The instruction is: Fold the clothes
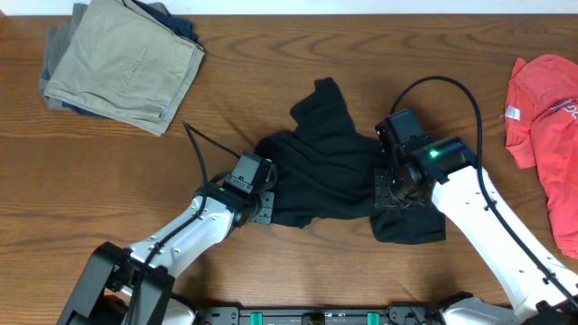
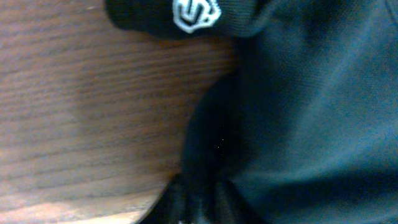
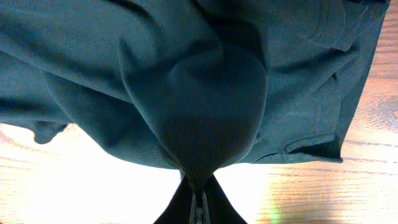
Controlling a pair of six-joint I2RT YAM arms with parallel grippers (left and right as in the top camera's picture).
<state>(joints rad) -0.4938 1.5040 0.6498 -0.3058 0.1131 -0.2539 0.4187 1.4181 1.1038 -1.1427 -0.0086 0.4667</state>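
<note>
One black garment (image 1: 325,167), one red T-shirt (image 1: 546,117), one khaki trousers (image 1: 126,68), two arms (image 1: 190,230) (image 1: 492,212)

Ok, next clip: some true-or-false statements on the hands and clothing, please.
The left hand and right hand are both shut on the black soft-fabric garment. True.
A red T-shirt lies on the far left. False: the red T-shirt lies on the far right.
The khaki folded trousers lie top left, apart from the black garment. True.
The black garment is neatly folded flat. False: it lies bunched and creased between the hands.
</note>
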